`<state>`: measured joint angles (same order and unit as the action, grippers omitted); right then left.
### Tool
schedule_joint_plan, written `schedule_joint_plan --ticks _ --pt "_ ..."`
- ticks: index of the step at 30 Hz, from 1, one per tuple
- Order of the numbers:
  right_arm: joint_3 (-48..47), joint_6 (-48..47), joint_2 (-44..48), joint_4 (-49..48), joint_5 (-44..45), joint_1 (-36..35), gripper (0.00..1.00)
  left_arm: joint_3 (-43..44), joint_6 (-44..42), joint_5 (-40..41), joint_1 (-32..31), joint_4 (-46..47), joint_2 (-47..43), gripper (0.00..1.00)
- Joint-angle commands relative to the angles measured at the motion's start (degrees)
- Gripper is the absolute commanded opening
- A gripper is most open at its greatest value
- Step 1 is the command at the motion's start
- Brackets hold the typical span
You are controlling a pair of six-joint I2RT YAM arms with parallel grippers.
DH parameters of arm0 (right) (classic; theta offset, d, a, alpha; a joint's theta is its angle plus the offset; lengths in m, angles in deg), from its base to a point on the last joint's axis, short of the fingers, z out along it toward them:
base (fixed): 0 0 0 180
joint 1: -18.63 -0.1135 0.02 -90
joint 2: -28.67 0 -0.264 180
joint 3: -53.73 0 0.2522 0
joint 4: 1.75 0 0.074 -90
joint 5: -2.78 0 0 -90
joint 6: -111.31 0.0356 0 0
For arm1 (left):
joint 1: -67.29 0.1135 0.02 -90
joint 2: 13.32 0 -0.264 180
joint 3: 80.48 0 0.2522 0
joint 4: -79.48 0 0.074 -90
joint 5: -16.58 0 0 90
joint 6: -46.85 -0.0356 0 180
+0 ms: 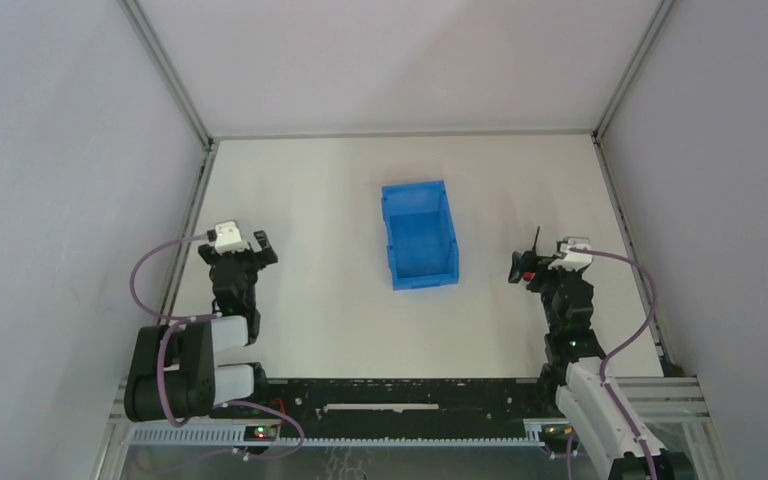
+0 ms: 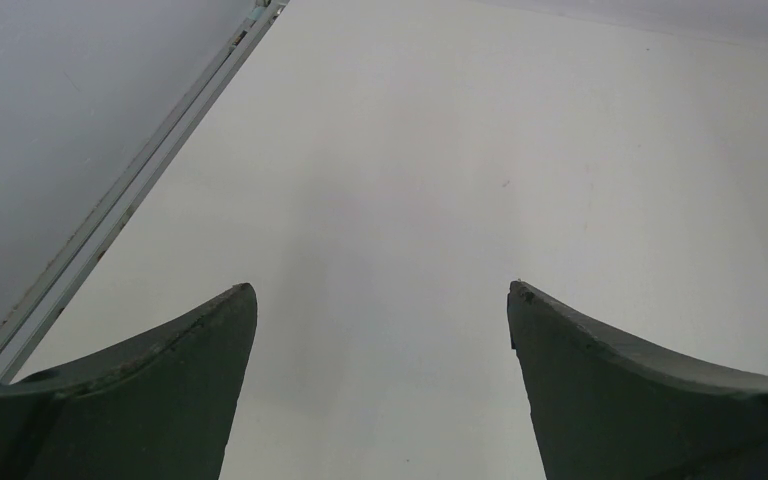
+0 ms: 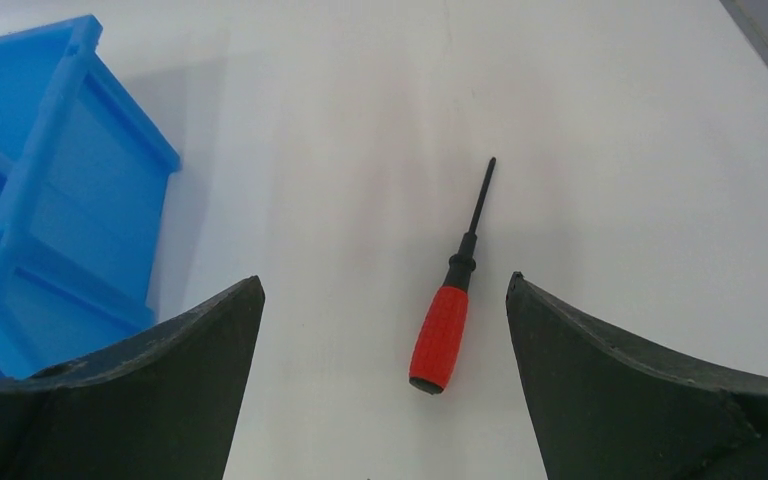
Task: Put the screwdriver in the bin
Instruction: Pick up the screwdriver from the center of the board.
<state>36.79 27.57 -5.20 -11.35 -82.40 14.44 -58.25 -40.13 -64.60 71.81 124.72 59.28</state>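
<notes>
**Screwdriver on the table, both grippers wide apart**

From the top camera, you see the blue bin sitting in the middle of the white table. There is nothing in it. Your left gripper is over the left side of the table, well apart from the bin, and its fingers are spread. Your right gripper is on the right side of the bin, with a gap between them. The screwdriver is right there by it. You can see a bit of red handle and the thin dark shaft poking out toward the far wall. The gripper hides the rest.

From the left wrist camera, you see the two dark fingers of the left gripper spread wide apart. Nothing is between them, only bare table. A metal rail runs along the table's left edge.

From the right wrist camera, you see the right gripper with its fingers wide apart too. It holds nothing. The screwdriver lies flat on the table between the two fingers and touches neither one. It sits closer to the right-hand finger. Its red handle points toward the camera and its dark shaft points away. The bin is off to the left, apart from the screwdriver.
</notes>
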Motion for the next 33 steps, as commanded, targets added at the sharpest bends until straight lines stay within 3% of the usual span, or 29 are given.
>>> schedule_joint_plan --ticks 1,6,10,15,19,25,33 --pt "-6.1 0.2 0.3 6.8 0.2 0.3 1.0 2.4 -1.0 0.6 -0.4 1.6 -0.6 1.0" --pt "-13.9 3.8 -0.3 18.7 1.0 0.2 1.0 2.3 -1.0 0.6 -0.4 1.6 -0.6 1.0" --pt "-24.6 7.9 -3.3 35.3 2.4 0.1 1.0 2.4 -0.9 0.6 -0.4 1.6 -0.6 1.0" --pt "-39.1 15.3 -10.2 56.3 6.0 0.1 1.0 2.4 -0.9 0.7 -0.4 1.6 -0.6 1.0" --pt "-49.4 16.3 -16.5 66.5 5.0 0.0 1.0 2.4 -0.9 0.6 -0.4 1.6 -0.6 1.0" --pt "-59.5 15.3 -23.7 75.3 9.2 -2.5 1.0 2.4 -0.9 0.6 -0.4 1.6 -0.6 1.0" --pt "-61.6 14.9 -28.5 73.8 9.0 -3.0 1.0 2.3 -1.0 0.6 -0.4 1.6 -0.6 1.0"
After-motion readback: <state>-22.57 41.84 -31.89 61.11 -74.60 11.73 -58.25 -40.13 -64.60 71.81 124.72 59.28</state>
